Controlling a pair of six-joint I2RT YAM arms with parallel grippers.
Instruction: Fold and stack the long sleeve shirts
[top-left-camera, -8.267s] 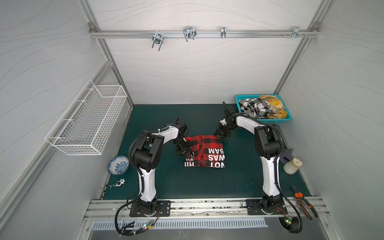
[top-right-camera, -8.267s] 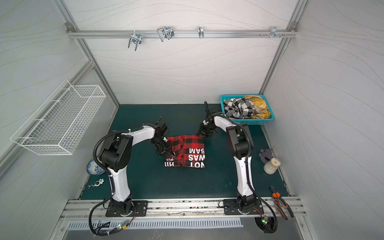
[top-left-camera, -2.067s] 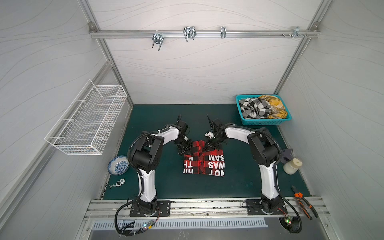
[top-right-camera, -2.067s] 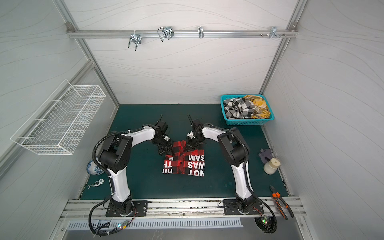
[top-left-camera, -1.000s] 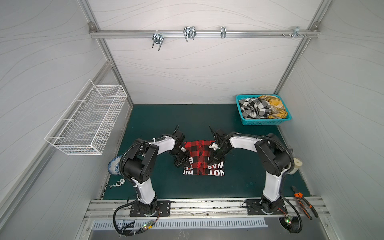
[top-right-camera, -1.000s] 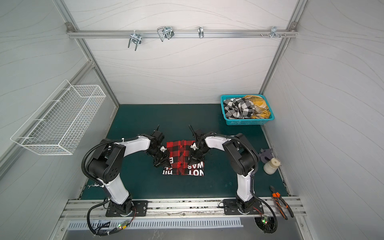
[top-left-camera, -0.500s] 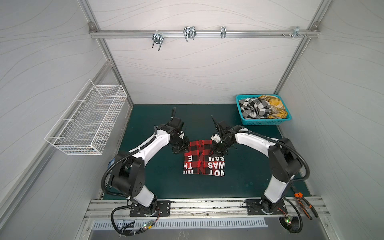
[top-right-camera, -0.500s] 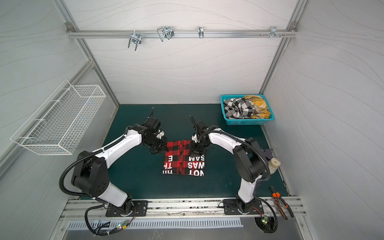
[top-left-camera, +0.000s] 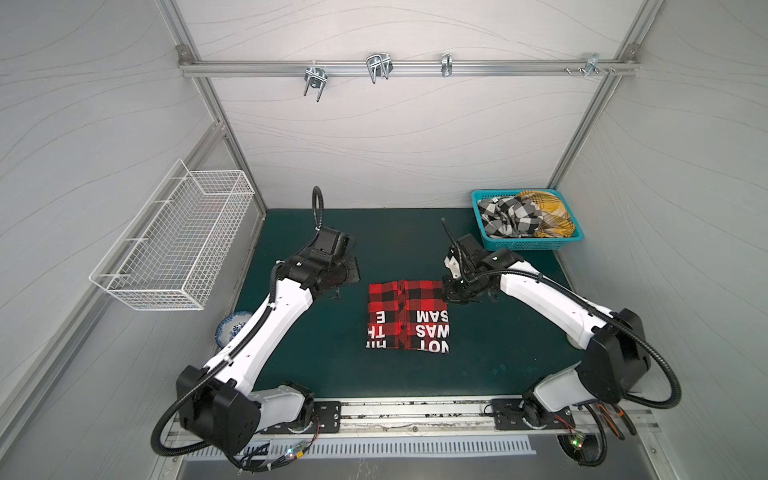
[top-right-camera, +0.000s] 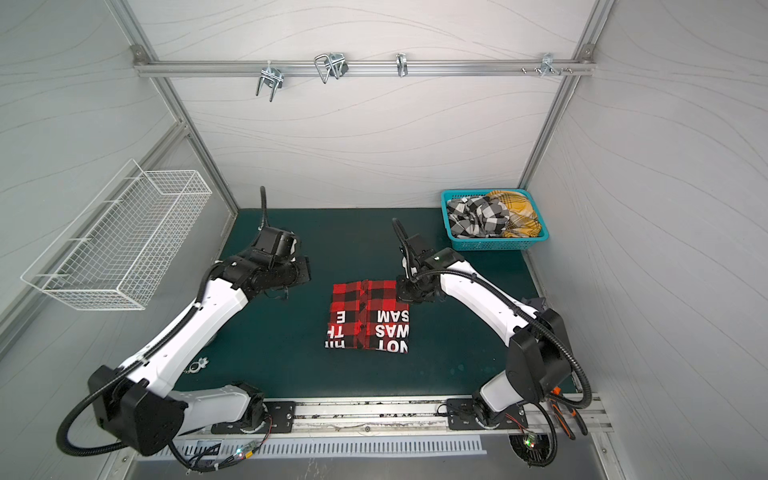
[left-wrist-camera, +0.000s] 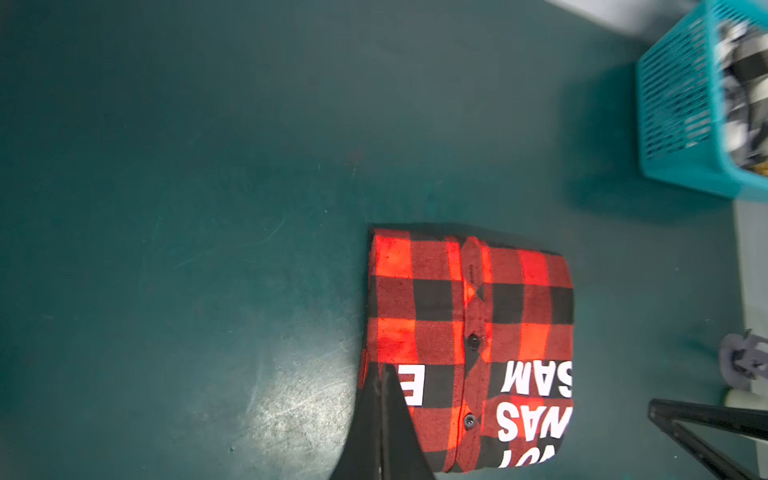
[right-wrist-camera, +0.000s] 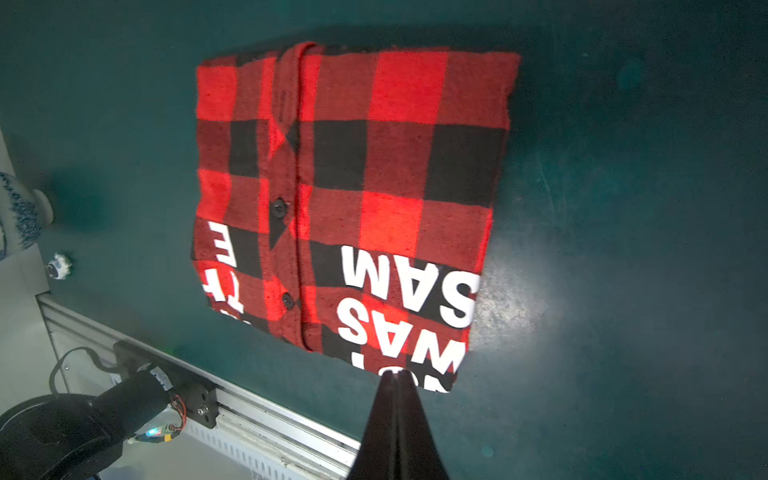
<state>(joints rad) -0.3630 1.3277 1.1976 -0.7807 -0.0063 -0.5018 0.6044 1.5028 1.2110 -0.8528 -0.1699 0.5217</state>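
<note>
Pulled back from the folded red plaid shirt (top-left-camera: 407, 316) — left gripper (left-wrist-camera: 381, 368) and right gripper (right-wrist-camera: 395, 372), both pressed together, empty.

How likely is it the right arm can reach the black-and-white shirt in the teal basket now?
Probably yes: the black-and-white shirt lies on top in the open basket, just beyond the right gripper, with bare mat between.

White arms (top-left-camera: 282, 316), black joints (top-left-camera: 216, 411), corrugated cables (top-left-camera: 678, 390)
</note>
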